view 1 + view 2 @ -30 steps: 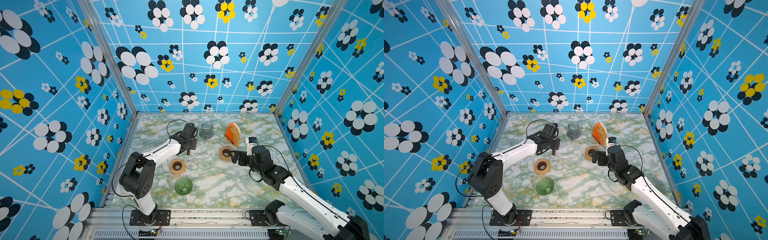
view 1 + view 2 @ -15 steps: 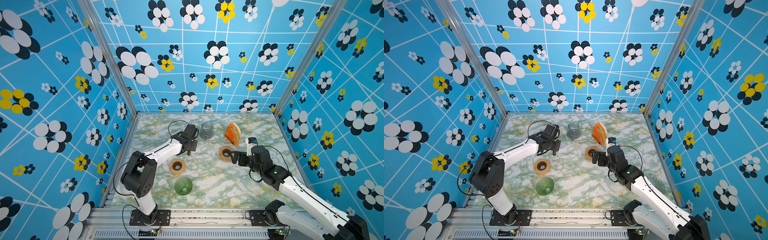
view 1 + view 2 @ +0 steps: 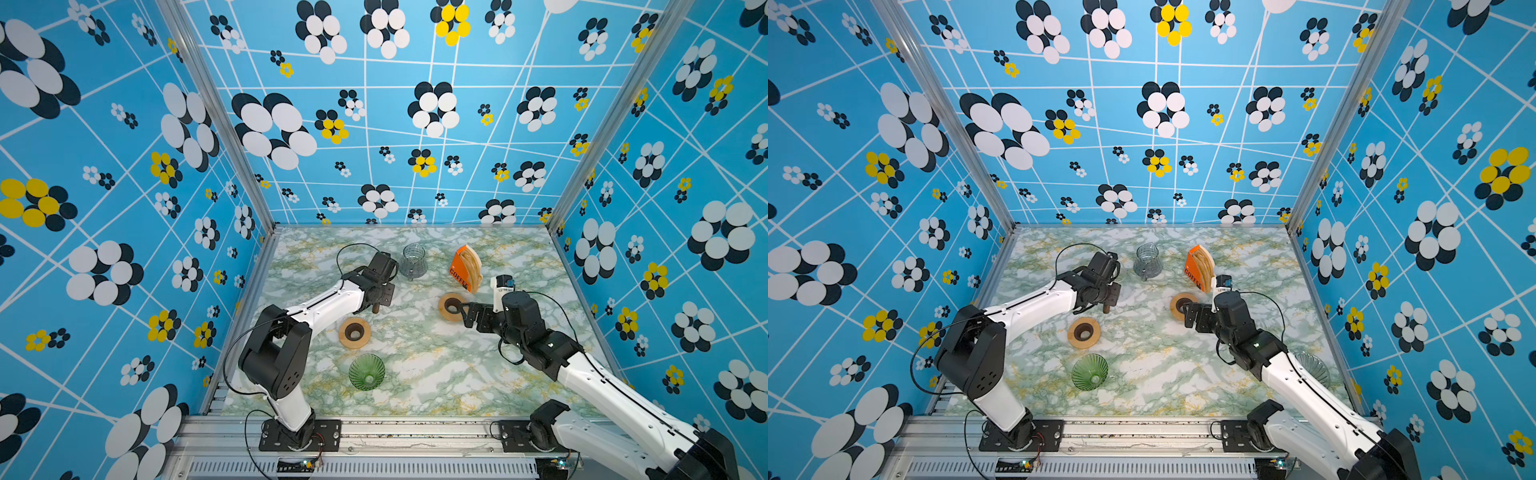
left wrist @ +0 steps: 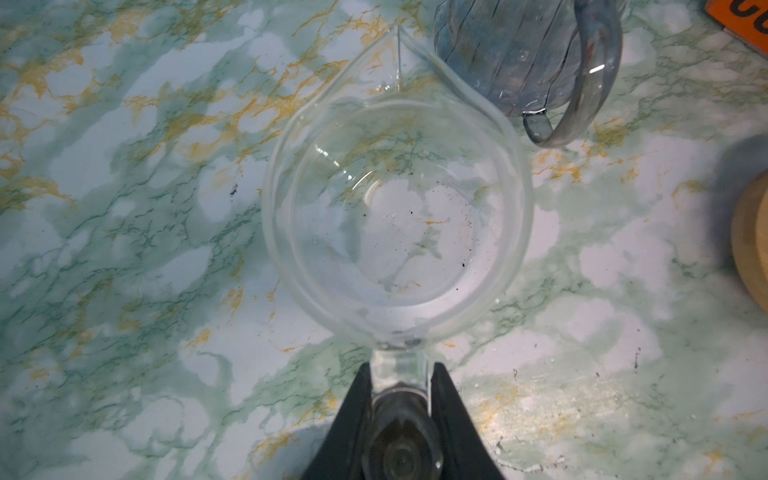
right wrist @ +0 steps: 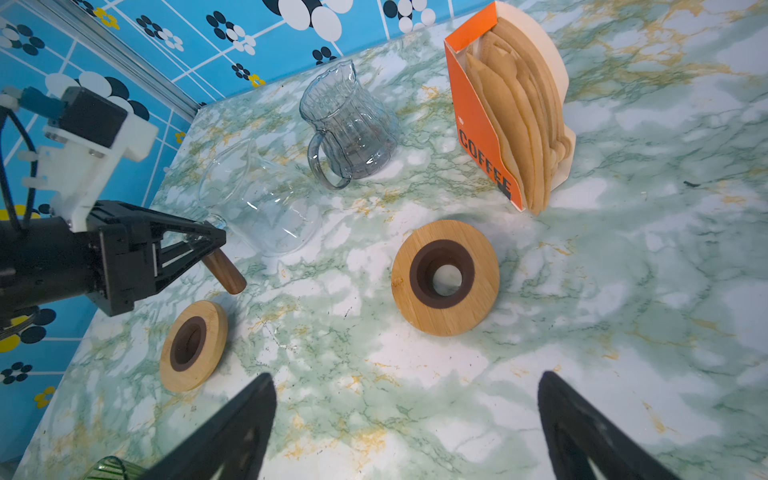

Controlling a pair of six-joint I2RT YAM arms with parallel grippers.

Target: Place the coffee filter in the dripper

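Coffee filters (image 5: 519, 124) of tan paper stand fanned in an orange box (image 5: 478, 124) marked COFFEE, toward the back right of the table; I cannot count the sheets. None is in the green dripper (image 3: 366, 372), which sits alone near the front edge, well apart from the box.

Just in front of the box lies a wooden ring (image 5: 444, 277) with a dark collar. The right gripper (image 5: 405, 376) hovers beside it with its claw spread wide and nothing between the fingers. A second ring (image 5: 193, 345) lies flat further left, between the green dripper and the left arm, so two rings in all.

There are two glass jugs. A grey ribbed pitcher (image 5: 349, 129) stands upright at the back. Just beside it is a clear carafe (image 4: 397, 216), upright on the table. The left gripper (image 4: 401, 374) is clamped on the glass neck of its handle, and the wooden grip (image 5: 224, 270) sticks out below the claw.

In a top view, a clear ribbed glass cone (image 3: 1312, 368) shows at the right, partly hidden behind the right arm.

The table (image 3: 436, 365) is glossy marble print: white with green veins and yellow streaks. Three walls (image 3: 374, 124) enclose it, bright blue with white lines and flowers in black, white and yellow. An aluminium rail (image 3: 415, 432) along the front carries both arm bases.
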